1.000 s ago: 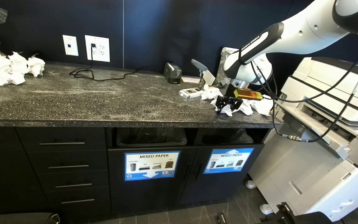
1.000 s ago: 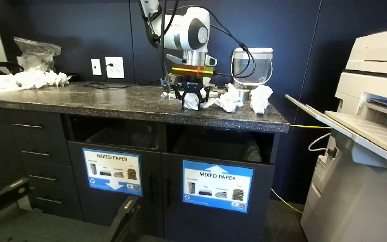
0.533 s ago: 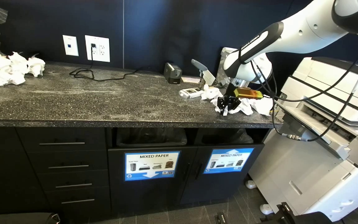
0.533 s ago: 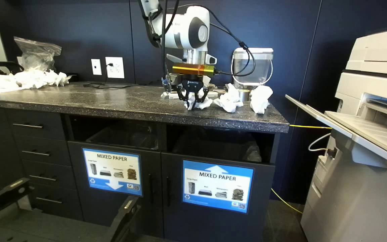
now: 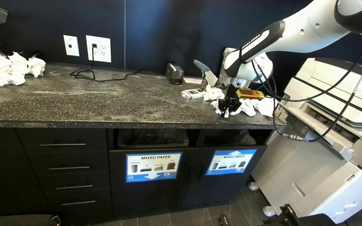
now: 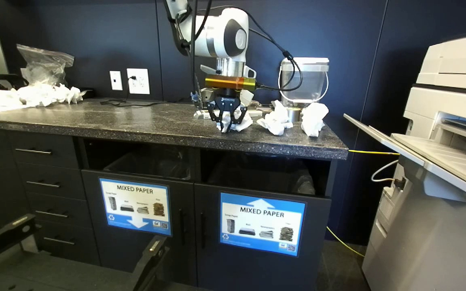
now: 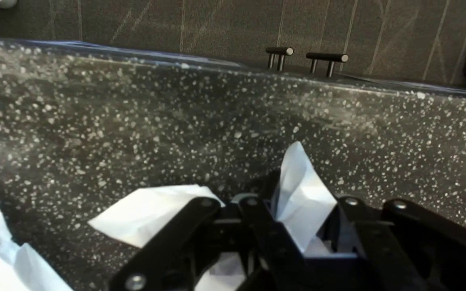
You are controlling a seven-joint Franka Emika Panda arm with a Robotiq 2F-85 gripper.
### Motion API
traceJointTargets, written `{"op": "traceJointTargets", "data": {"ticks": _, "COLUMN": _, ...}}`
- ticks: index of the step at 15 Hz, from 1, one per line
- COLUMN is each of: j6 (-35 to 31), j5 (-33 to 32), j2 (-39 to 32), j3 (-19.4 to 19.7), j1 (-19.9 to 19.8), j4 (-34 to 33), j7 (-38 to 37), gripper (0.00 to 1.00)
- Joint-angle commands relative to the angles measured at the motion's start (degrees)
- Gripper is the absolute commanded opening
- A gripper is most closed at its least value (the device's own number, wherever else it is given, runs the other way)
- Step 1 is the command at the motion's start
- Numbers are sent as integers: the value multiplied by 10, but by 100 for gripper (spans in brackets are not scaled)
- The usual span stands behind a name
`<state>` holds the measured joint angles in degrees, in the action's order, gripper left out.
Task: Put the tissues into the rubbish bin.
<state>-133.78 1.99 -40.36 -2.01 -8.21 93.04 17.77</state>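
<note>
Low over the right part of the speckled counter, my gripper (image 6: 227, 128) is shut on a crumpled white tissue (image 7: 302, 194). Paper sticks out between and beside its fingers; the fingertips are mostly hidden in the wrist view. Whether the held wad touches the counter I cannot tell. Two more tissues lie to the right of the gripper, a middle wad (image 6: 276, 120) and an end wad (image 6: 314, 118). Several others form a pile (image 6: 39, 96) at the far left. Below the counter is the rubbish bin (image 6: 253, 266), with a dark slot and a blue-headed sign (image 6: 262, 224).
A similar bin with a white-headed sign (image 6: 136, 207) adjoins it. Behind the gripper stand a stapler-like tool (image 5: 204, 72), a pencil sharpener (image 5: 174, 74) and a clear bucket (image 6: 303, 83). A large copier (image 6: 435, 153) rises at the right. The counter edge (image 6: 265, 147) overhangs the slots.
The fingers have come together around the tissue. Since then the gripper has shifted slightly left in both exterior views, and the paper has moved with it.
</note>
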Motion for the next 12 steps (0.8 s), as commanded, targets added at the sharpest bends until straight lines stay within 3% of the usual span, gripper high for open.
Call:
{"op": "traceJointTargets", "data": {"ticks": 1, "j6": 5, "j5": -26, "j2": 20, "j3": 7, "j1": 8, "j4": 32, "j7": 8, "gripper": 18}}
{"op": "traceJointTargets", "data": {"ticks": 5, "j6": -10, "j5": -49, "j2": 67, "j3": 10, "j1": 14, "j4": 99, "j7": 2, "gripper": 19}}
{"op": "traceJointTargets", "data": {"ticks": 12, "j6": -59, "j5": -69, "j2": 175, "j3": 20, "j1": 31, "j4": 273, "j7": -35, "gripper": 19}}
